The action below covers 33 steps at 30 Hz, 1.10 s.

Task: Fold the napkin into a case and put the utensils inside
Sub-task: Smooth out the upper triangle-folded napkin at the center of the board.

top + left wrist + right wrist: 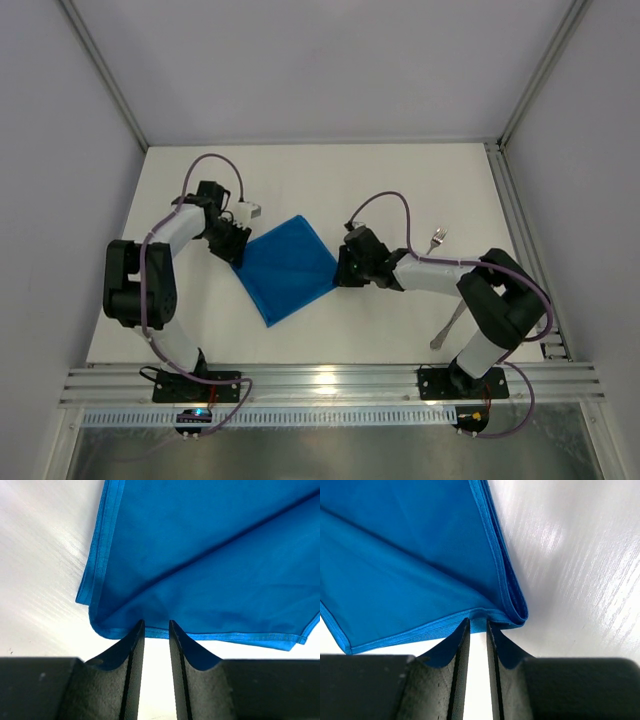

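Left gripper [156, 626] at stitched hem, smooth blue napkin [200, 555]

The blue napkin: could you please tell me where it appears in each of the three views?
Top external: the napkin lies mid-table as a diamond between the left pincer and the right pincer.
Left wrist: it fills the upper frame, its hem meeting the left pincer.
Right wrist: it fills the upper left, with a folded corner beside the right pincer.
Shared landmark: the white table, bare beside the cloth in every view.
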Motion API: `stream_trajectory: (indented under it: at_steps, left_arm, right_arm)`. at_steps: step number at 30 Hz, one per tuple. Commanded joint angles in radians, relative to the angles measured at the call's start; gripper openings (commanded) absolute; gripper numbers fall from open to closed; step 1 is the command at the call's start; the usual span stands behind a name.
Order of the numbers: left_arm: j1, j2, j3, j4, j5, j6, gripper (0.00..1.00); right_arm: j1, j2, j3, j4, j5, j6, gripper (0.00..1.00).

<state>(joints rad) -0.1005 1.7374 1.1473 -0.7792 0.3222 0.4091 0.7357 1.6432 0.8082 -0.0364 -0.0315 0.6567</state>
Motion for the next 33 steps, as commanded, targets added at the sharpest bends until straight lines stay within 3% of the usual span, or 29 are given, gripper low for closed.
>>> stream_trajectory:
  at_steps: [1, 8, 11, 15, 19, 24, 33]
  left_arm:
    - [0.002, -0.068, 0.034, -0.021, 0.054, 0.020, 0.29]
    - [-0.010, -0.220, 0.066, -0.107, 0.244, 0.106, 0.41]
    - [-0.102, -0.265, 0.074, -0.133, 0.177, 0.103, 0.49]
    - [-0.319, -0.266, 0.033, -0.213, 0.120, 0.154, 0.52]
    - [-0.490, -0.321, -0.073, -0.178, 0.022, 0.194, 0.60]
    - [-0.681, -0.326, -0.159, -0.106, -0.128, 0.201, 0.60]
    - [-0.712, -0.242, -0.198, -0.069, -0.150, 0.200, 0.54]
  right_arm:
    - [-0.005, -0.066, 0.025, -0.008, 0.012, -0.018, 0.23]
    - [-0.012, -0.183, 0.094, -0.126, -0.031, -0.088, 0.23]
    - [-0.059, -0.174, 0.134, -0.168, -0.087, -0.112, 0.24]
    - [-0.116, -0.091, 0.230, -0.195, -0.122, -0.176, 0.25]
    - [-0.148, 0.050, 0.376, -0.230, -0.097, -0.232, 0.25]
    - [-0.167, 0.165, 0.405, -0.188, -0.122, -0.229, 0.25]
    - [-0.167, 0.286, 0.506, -0.235, -0.056, -0.259, 0.26]
